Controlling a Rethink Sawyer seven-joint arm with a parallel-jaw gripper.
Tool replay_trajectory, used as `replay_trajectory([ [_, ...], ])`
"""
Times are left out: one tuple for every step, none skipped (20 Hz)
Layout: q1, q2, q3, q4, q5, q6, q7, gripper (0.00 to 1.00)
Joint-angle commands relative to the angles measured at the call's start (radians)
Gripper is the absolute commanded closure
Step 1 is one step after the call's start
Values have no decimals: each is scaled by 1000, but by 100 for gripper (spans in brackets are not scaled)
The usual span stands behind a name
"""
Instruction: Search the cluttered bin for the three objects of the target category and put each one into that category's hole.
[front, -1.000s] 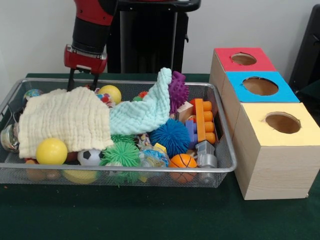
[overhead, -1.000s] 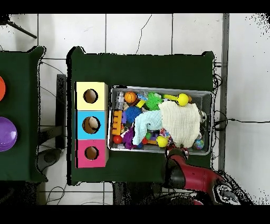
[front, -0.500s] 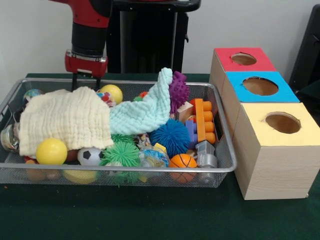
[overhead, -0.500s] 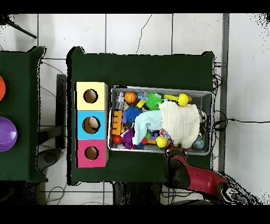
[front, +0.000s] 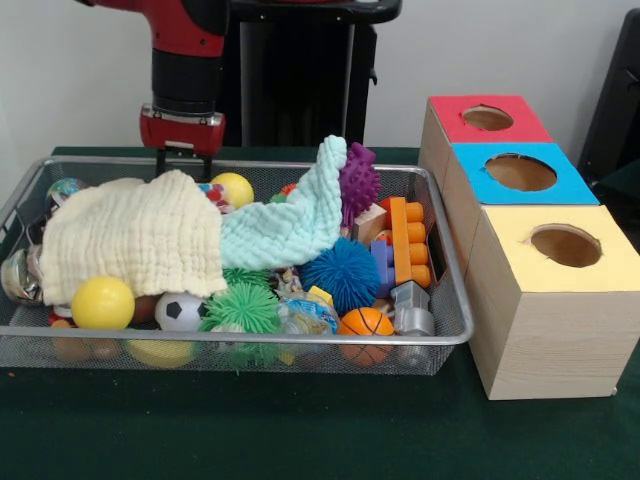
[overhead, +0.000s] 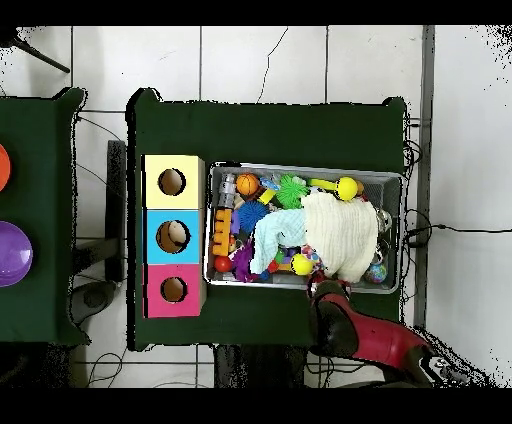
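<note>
I had gripper (front: 183, 160) hanging over bin's (front: 452, 300) far rim, behind cream cloth (front: 130, 238). It was wide open; couldn't tell whether anything was held. Target category unknown; yellow ball (front: 232, 188) lay nearest, just inside far rim, beside gripper toward boxes (front: 545, 320).
</note>
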Motion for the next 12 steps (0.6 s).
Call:
replay_trajectory([
  [37, 85, 102, 120, 35, 191, 154, 0],
  [56, 83, 86, 113, 31, 167, 153, 0],
  [62, 83, 81, 111, 33, 164, 154, 0],
  [68, 83, 76, 110, 36, 161, 154, 0],
  [73, 83, 71, 108, 38, 158, 155, 100],
  [78, 81, 69, 106, 36, 157, 151, 100],
  [81, 79, 68, 104, 36, 156, 150, 100],
  [84, 76, 68, 103, 37, 161, 147, 100],
  [88, 75, 66, 102, 38, 163, 146, 100],
  [108, 71, 47, 97, 42, 157, 148, 100],
  [118, 70, 38, 96, 46, 149, 152, 100],
  [125, 61, 33, 96, 44, 124, 157, 100],
])
